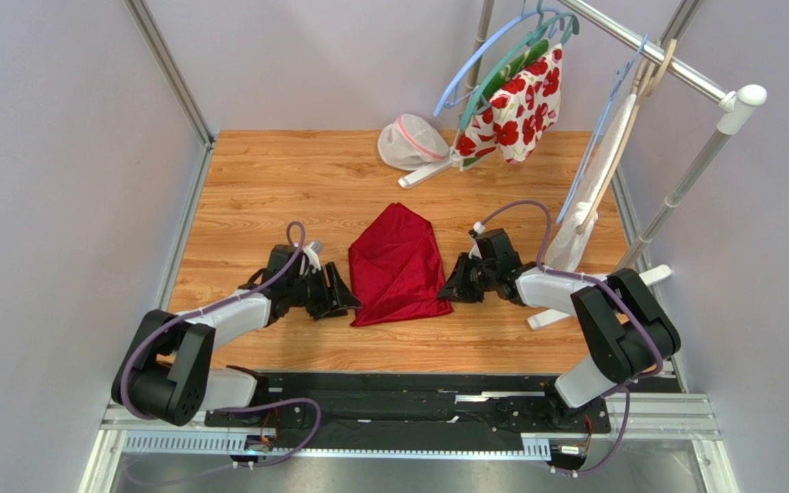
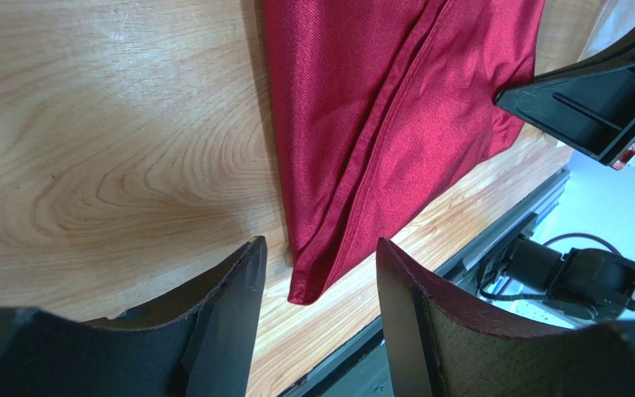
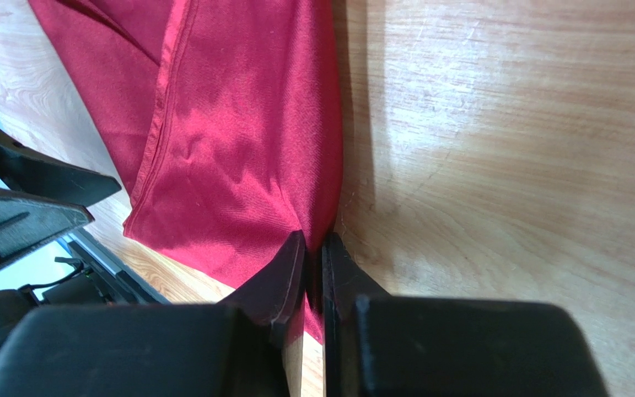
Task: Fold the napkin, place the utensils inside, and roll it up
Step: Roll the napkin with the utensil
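Napkin (image 1: 399,265), dark red, near the middle of the worktop (image 1: 265,195), folded into a rough wedge, narrow end pointing away from the arms and broad end toward them. Inside of the folds hidden in every view; far end cut off in both wrist views.

Left tool (image 1: 332,293), low on the worktop just beside the napkin's near left corner, released: jaws wide apart, that corner lying between them in the left wrist view, contact impossible to make out. Right tool (image 1: 460,282) at the napkin's right edge, clenched on the cloth: fingers (image 3: 283,273) almost together with a fold of red pinched between them, tips partly buried in it.

Farther back, well apart from the napkin: pale net bag (image 1: 412,142) with a pink rim; white cloth with red flowers (image 1: 520,103) on a hanger; blue hangers (image 1: 481,72) on a metal rail (image 1: 666,62). Plain white cloth (image 1: 594,195) hanging at the right, its lower part hidden behind the right arm.
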Motion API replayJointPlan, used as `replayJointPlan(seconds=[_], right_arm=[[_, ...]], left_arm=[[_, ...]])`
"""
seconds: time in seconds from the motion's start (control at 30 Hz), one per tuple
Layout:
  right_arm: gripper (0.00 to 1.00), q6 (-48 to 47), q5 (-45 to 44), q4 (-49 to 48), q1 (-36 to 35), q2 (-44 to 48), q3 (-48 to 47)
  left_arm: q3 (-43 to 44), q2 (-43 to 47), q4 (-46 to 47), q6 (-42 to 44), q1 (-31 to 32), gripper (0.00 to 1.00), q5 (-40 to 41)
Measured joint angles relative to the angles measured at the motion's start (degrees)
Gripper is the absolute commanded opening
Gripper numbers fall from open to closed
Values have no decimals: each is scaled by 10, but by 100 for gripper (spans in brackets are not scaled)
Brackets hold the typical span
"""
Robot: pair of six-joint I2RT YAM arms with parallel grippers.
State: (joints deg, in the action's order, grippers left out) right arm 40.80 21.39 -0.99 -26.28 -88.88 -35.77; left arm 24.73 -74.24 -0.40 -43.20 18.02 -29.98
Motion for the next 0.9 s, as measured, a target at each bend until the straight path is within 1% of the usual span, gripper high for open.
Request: replayJointPlan(seconds=[0.23,0.47,0.63,0.8,0.9], right_arm=[[0,25,14,40,2,-35,-44],[0,67,70,28,23,-72,-54],[0,84,103,25,38,-89,-58],[0,86,116,39,43,-98,-69],[0,85,115,48,43,-99,-74]], left_arm=[[-8,-17,33,-15,0,61,-7],[-25,-26,67,-38,0,61,-21],[-29,-27,75,-46,0,60,-19],[-35,-32,94,-62,0,57,-19],[-36,-43,108,-70,2,51,-21]])
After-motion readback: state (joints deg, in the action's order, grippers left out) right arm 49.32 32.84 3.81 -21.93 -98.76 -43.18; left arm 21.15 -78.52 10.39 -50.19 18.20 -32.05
